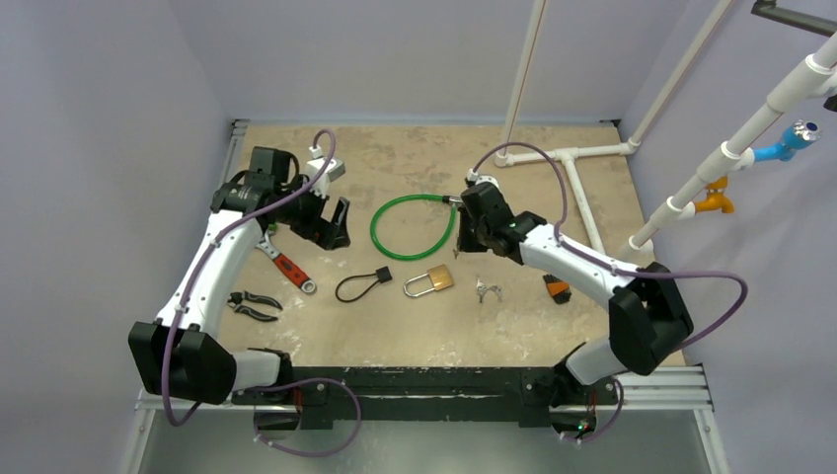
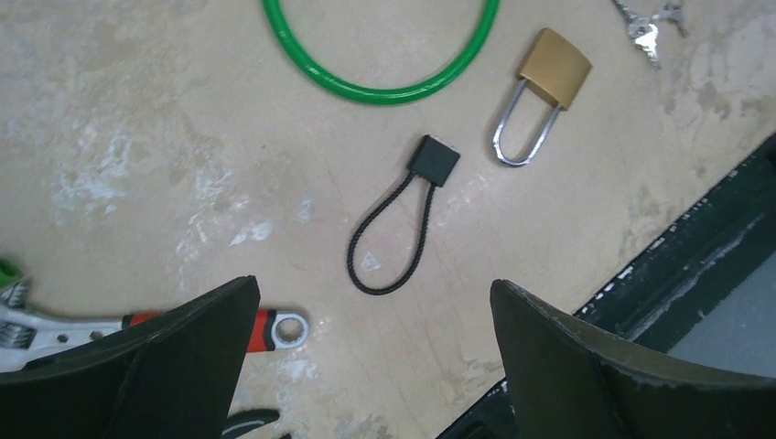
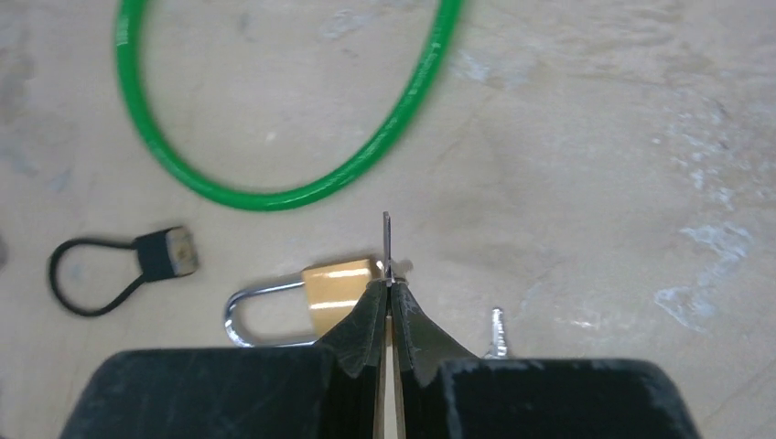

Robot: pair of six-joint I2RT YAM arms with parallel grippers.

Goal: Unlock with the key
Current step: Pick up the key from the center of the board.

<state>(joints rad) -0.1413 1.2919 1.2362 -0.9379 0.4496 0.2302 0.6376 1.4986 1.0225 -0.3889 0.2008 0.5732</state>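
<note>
Right fingers [image 3: 366, 320]: clamped on key [image 3: 387, 240], blade edge-on, raised above padlock [image 3: 334, 294]. Padlock: flat on tabletop [image 1: 395, 168], between black loop [image 1: 361, 285] and spare keys [image 1: 486, 289], apart from both. Left fingers [image 2: 183, 338]: wide apart, holding nothing.

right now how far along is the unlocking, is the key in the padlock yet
Done: the right gripper is shut on a key, its blade poking out in front. In hand: the key sits near the padlock, not yet inserted. Left: insert and turn; the shackle looks closed, and the open left gripper holds nothing.
</note>
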